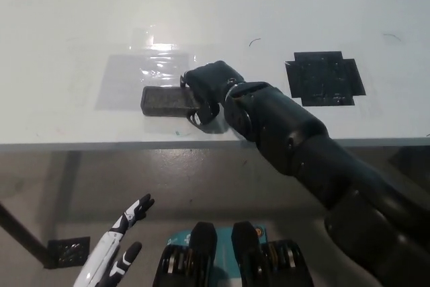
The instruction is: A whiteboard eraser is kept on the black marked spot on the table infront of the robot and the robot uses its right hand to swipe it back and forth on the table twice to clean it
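Bulky glossy black right arm (302, 146); slim white left robot hand (111, 250), black fingertips
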`<control>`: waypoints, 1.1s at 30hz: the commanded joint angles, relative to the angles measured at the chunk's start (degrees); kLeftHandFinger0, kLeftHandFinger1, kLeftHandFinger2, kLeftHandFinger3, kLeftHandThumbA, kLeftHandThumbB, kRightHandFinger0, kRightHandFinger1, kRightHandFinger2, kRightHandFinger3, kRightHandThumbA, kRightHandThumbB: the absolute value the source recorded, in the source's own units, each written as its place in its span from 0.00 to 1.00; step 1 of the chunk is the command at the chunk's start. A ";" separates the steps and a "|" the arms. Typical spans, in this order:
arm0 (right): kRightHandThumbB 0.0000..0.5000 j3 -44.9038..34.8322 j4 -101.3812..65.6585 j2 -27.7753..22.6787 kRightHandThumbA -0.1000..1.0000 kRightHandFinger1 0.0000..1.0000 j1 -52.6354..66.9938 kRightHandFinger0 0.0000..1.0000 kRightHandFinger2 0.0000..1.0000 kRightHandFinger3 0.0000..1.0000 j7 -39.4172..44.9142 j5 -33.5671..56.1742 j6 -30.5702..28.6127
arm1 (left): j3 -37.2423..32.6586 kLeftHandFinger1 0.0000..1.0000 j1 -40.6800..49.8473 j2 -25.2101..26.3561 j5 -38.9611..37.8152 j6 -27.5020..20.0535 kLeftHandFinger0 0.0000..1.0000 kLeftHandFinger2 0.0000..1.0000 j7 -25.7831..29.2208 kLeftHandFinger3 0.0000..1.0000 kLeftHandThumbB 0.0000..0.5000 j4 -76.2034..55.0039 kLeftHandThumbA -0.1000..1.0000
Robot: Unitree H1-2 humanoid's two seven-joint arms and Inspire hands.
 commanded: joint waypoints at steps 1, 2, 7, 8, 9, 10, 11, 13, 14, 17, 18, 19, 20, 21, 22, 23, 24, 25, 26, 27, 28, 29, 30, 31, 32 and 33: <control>0.36 0.55 0.42 -1.90 0.60 0.00 -1.76 0.00 0.12 0.36 -1.10 -2.35 -2.26 | -0.05 1.00 -0.49 1.53 -0.05 -2.08 1.00 1.00 -0.73 1.00 0.91 -1.23 1.00; 0.34 0.82 0.46 -2.49 0.61 0.06 -1.56 0.01 0.20 0.42 -0.74 -2.67 -2.06 | -0.04 1.00 -0.56 1.64 -0.14 -2.08 1.00 1.00 -0.89 1.00 0.91 -1.26 1.00; 0.31 0.89 -1.72 -7.17 0.59 0.13 1.05 0.12 0.26 0.49 0.78 -3.17 -1.17 | -0.21 1.00 -0.49 1.68 0.13 -2.08 1.00 1.00 -0.86 1.00 0.92 -1.18 1.00; 0.32 1.04 -2.58 -9.05 0.59 0.05 1.88 0.03 0.18 0.40 0.85 -3.46 -1.42 | -0.21 1.00 -0.47 1.65 0.28 -2.08 1.00 1.00 -0.79 1.00 0.92 -1.21 1.00; 0.32 1.12 -2.96 -9.91 0.59 0.05 2.24 0.03 0.18 0.40 0.83 -3.59 -1.67 | -0.21 1.00 -0.47 1.63 0.36 -2.08 1.00 1.00 -0.74 1.00 0.92 -1.21 1.00; 0.33 1.61 -3.22 -11.49 0.61 0.11 2.74 0.08 0.24 0.42 0.86 -4.20 -1.82 | -0.16 1.00 -0.49 1.65 0.60 -2.08 1.00 1.00 -0.64 1.00 0.92 -1.16 1.00; 0.33 1.79 -3.65 -13.01 0.63 0.26 3.22 0.20 0.38 0.51 1.37 -4.48 -1.61 | -0.16 1.00 -0.51 1.72 0.88 -2.08 1.00 1.00 -0.60 1.00 0.91 -1.14 1.00; 0.33 1.89 -4.18 -16.09 0.52 0.10 4.18 0.03 0.23 0.41 1.36 -4.69 -2.11 | -0.23 1.00 -0.57 1.83 0.71 -2.08 1.00 1.00 -0.57 1.00 0.92 -0.84 1.00; 0.32 1.97 -4.46 -17.55 0.59 0.12 4.53 0.04 0.25 0.42 1.67 -4.82 -2.19 | -0.19 1.00 -0.50 1.79 0.54 -2.08 1.00 1.00 -0.65 1.00 0.93 -0.81 1.00; 0.30 0.99 -5.07 -23.55 0.60 0.08 5.80 0.02 0.20 0.42 2.53 -3.86 -3.25 | -0.21 1.00 -0.12 1.57 0.32 -2.08 1.00 1.00 -0.54 1.00 0.93 -0.70 1.00; 0.31 0.75 -6.00 -25.56 0.60 0.09 6.27 0.03 0.22 0.50 2.94 -3.94 -2.52 | -0.25 1.00 0.03 1.55 0.39 -2.08 1.00 1.00 -0.44 1.00 0.93 -0.65 1.00; 0.30 0.64 -6.90 -27.59 0.61 0.40 6.64 0.29 0.56 0.80 3.55 -4.14 -1.77 | -0.25 1.00 0.25 1.47 0.24 -2.08 1.00 1.00 -0.38 1.00 0.93 -0.51 1.00; 0.30 0.11 -7.86 -29.27 0.58 0.56 7.18 0.45 0.69 0.95 3.62 -3.80 -1.95 | -0.28 1.00 0.42 1.37 0.04 -2.08 1.00 1.00 -0.30 1.00 0.93 -0.38 1.00; 0.28 -0.71 -9.14 -31.46 0.55 0.73 8.01 0.66 0.84 1.00 3.48 -3.24 -2.42 | -0.33 1.00 0.61 1.31 -0.19 -2.08 1.00 1.00 -0.19 1.00 0.93 -0.24 1.00; 0.28 -1.12 -9.37 -33.41 0.58 0.75 8.56 0.69 0.86 1.00 3.45 -3.08 -2.33 | -0.38 1.00 0.79 1.27 -0.33 -2.08 1.00 1.00 -0.15 1.00 0.93 -0.14 1.00; 0.28 -1.22 -9.00 -35.16 0.58 0.79 8.92 0.71 0.88 1.00 3.27 -3.32 -2.20 | -0.41 1.00 1.15 1.20 -0.41 -2.08 1.00 1.00 0.05 1.00 0.93 -0.05 1.00; 0.28 -1.24 -9.19 -35.91 0.58 0.81 9.17 0.72 0.90 1.00 3.04 -3.49 -2.36 | -0.44 1.00 1.29 1.15 -0.35 -2.08 1.00 1.00 0.24 1.00 0.93 0.01 1.00; 0.27 -1.50 -9.43 -37.86 0.56 0.85 9.84 0.77 0.95 1.00 2.55 -3.48 -3.16 | -0.48 1.00 1.49 0.94 -0.52 -2.08 1.00 1.00 0.22 1.00 0.93 0.08 1.00; 0.27 -1.76 -9.93 -39.27 0.56 0.85 10.29 0.77 0.94 1.00 2.47 -3.43 -3.71 | -0.50 1.00 1.70 0.77 -0.69 -2.08 1.00 1.00 0.26 1.00 0.93 0.16 1.00; 0.28 -2.06 -9.48 -39.72 0.55 0.69 10.33 0.64 0.78 1.00 2.58 -3.15 -3.83 | -0.51 1.00 1.81 0.69 -0.85 -2.08 1.00 1.00 0.24 1.00 0.93 0.22 1.00; 0.25 -2.48 -8.90 -40.91 0.55 0.58 10.45 0.50 0.68 0.92 3.52 -2.73 -3.46 | -0.43 1.00 2.17 0.56 -1.19 -2.08 1.00 1.00 0.20 1.00 0.93 0.30 1.00; 0.23 -2.40 -8.70 -41.76 0.54 0.49 10.46 0.42 0.60 0.84 3.81 -2.98 -3.48 | -0.47 1.00 2.28 0.49 -1.27 -2.08 1.00 1.00 0.36 1.00 0.92 0.34 1.00; 0.22 -2.50 -8.49 -42.29 0.53 0.39 10.31 0.31 0.50 0.74 4.11 -3.02 -3.62 | -0.45 1.00 2.44 0.43 -1.23 -2.08 1.00 1.00 0.58 1.00 0.92 0.32 1.00; 0.21 -2.91 -10.03 -43.65 0.55 0.33 10.47 0.23 0.46 0.70 5.56 -2.88 -3.11 | -0.38 1.00 2.56 0.37 -1.12 -2.08 1.00 1.00 0.85 1.00 0.91 0.32 1.00; 0.21 -3.00 -10.81 -44.46 0.55 0.35 10.39 0.23 0.47 0.68 6.13 -3.10 -2.77 | -0.24 1.00 2.63 0.36 -1.14 -2.08 1.00 1.00 1.06 1.00 0.91 0.34 1.00; 0.21 -3.04 -10.60 -44.58 0.55 0.33 10.13 0.21 0.45 0.66 6.09 -3.26 -2.81 | -0.10 1.00 2.70 0.43 -1.24 -2.08 1.00 1.00 1.22 1.00 0.91 0.35 1.00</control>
